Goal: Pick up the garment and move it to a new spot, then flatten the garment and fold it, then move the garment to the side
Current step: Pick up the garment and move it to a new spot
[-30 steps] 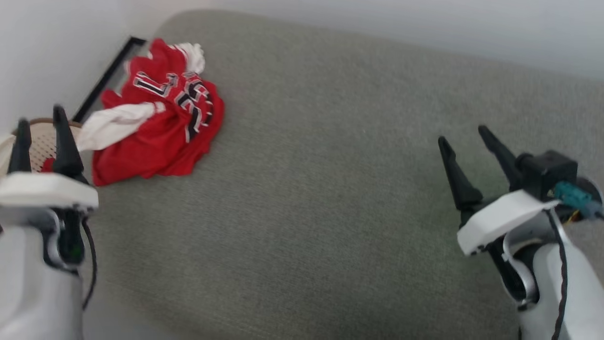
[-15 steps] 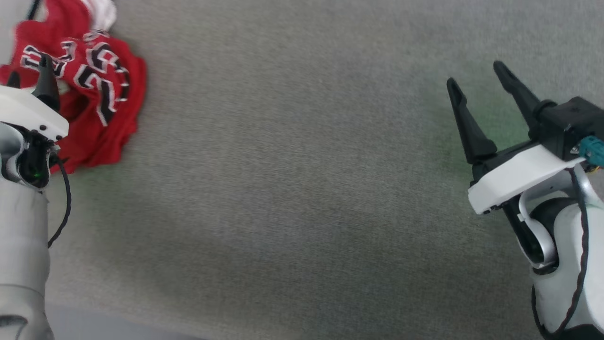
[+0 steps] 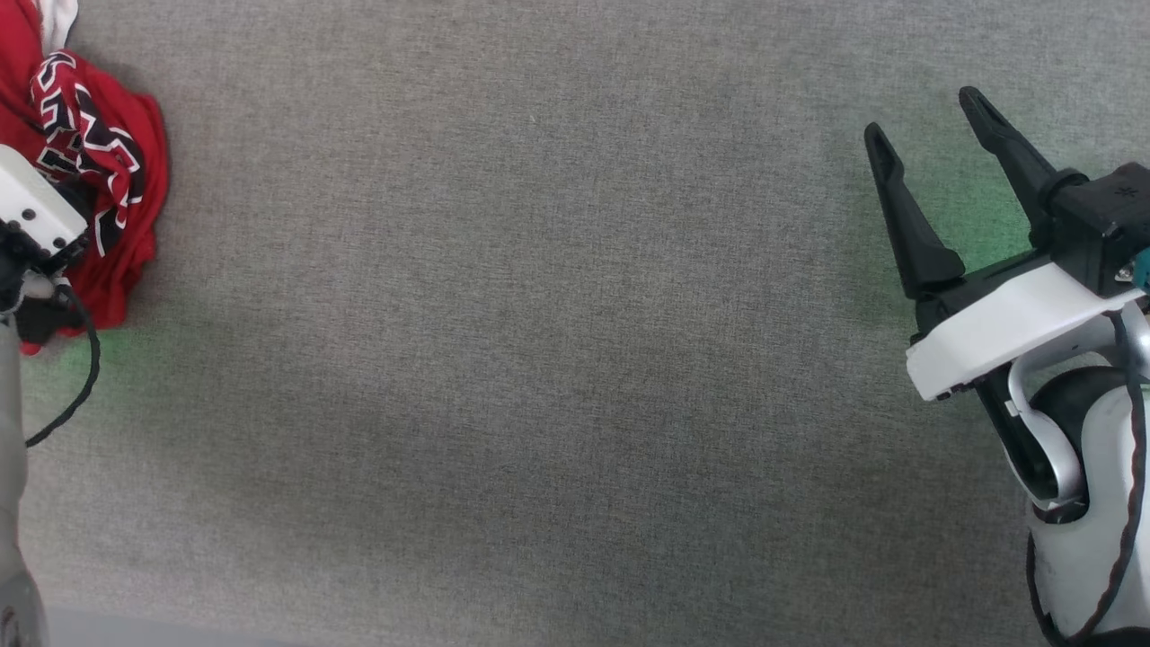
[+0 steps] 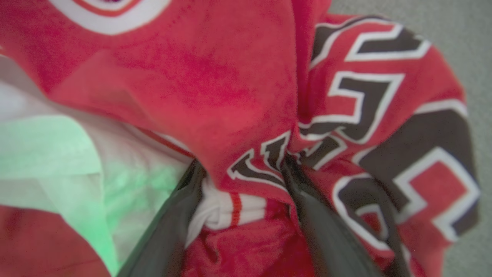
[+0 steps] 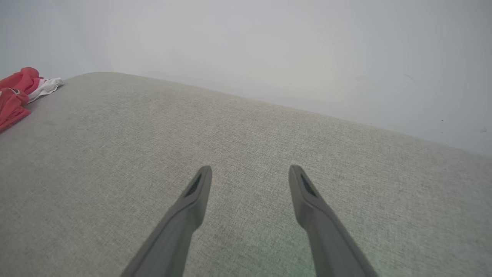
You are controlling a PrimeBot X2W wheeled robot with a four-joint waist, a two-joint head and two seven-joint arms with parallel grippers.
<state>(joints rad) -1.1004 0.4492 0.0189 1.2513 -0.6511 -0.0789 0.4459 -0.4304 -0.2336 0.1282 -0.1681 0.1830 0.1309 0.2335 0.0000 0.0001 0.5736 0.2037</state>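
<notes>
The garment [image 3: 126, 180] lies bunched at the left edge of the grey cushion [image 3: 539, 359], with the left gripper [image 4: 243, 165] open around a fold and the right gripper [image 3: 924, 113] open over the cushion's right side; pinching too little cloth could let it slip.

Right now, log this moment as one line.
left pincer: open, straddling a bunch of crumpled garment | right pincer: open, empty, above grey surface | fold: not started

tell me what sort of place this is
Probably a home-style room or a mock-up: a grey woven upholstered cushion, like a sofa seat, against a plain pale wall, with a crumpled red garment on it.
</notes>
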